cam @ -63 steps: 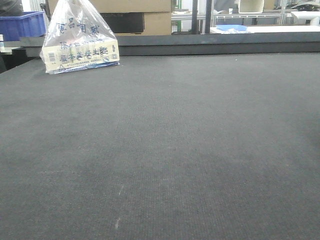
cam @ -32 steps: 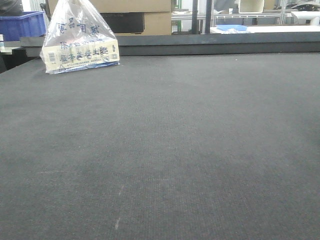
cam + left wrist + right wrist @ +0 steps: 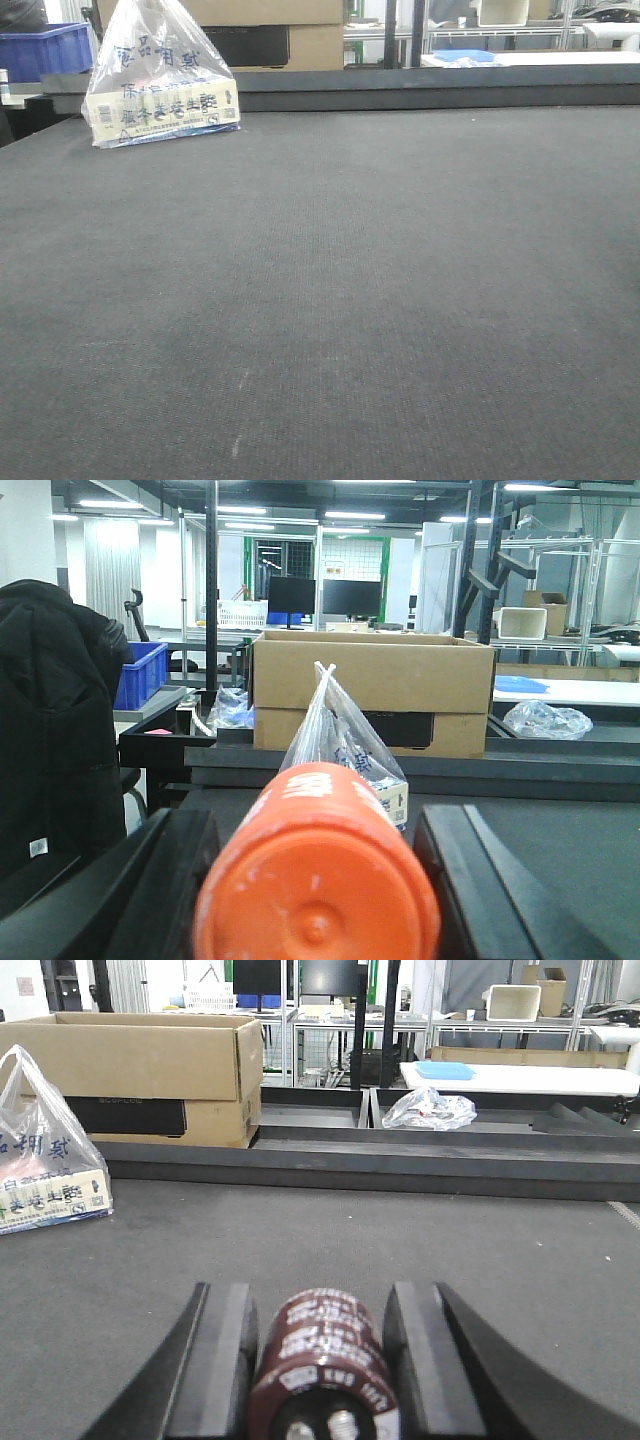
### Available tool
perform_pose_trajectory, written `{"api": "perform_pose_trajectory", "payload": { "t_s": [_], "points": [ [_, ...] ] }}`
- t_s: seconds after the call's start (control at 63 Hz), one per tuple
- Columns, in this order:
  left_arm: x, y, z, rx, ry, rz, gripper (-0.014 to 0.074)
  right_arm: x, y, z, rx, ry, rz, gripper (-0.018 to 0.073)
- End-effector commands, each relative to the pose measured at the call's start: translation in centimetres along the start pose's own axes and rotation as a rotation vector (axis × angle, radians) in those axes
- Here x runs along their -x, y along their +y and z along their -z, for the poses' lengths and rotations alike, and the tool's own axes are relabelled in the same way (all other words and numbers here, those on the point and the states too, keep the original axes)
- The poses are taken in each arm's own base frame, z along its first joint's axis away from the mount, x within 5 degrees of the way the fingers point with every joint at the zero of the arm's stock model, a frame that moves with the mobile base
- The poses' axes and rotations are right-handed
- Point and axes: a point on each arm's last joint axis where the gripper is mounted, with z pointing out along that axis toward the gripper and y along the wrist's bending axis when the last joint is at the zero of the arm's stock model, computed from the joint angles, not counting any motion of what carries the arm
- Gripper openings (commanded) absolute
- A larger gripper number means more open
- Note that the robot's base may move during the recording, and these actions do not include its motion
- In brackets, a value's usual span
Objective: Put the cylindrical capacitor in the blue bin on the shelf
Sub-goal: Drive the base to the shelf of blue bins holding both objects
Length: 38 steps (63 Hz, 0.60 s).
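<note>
In the right wrist view, my right gripper [image 3: 318, 1295] is shut on a dark brown cylindrical capacitor [image 3: 325, 1360] with white print and screw terminals facing the camera. It is held low over the dark grey mat [image 3: 450, 1240]. In the left wrist view, my left gripper [image 3: 315, 815] is shut on an orange cylinder [image 3: 318, 880] with white lettering, its round end toward the camera. A blue bin [image 3: 45, 48] [image 3: 140, 673] stands beyond the table's far left corner. The shelf is in view. Neither gripper shows in the front view.
A clear plastic bag holding a printed box [image 3: 160, 90] [image 3: 45, 1175] stands at the mat's far left. Behind the raised back edge [image 3: 400, 85] is an open cardboard box [image 3: 140, 1070] [image 3: 370, 685]. A black jacket [image 3: 50, 730] hangs at the left.
</note>
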Motion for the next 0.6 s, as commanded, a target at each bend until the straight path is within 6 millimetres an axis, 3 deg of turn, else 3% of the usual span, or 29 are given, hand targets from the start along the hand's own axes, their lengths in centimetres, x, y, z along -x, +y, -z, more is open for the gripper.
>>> {"api": "perform_pose_trajectory", "payload": {
  "t_s": [0.0,0.587],
  "points": [
    [0.17,-0.03,0.14,-0.005,-0.024,0.001,-0.0111,0.31,0.0,0.15,0.0,-0.038,0.004,-0.0165],
    [0.17,-0.03,0.14,-0.005,-0.024,0.001,-0.0111,0.31,0.0,0.15,0.0,-0.038,0.004,-0.0165]
  ]
}}
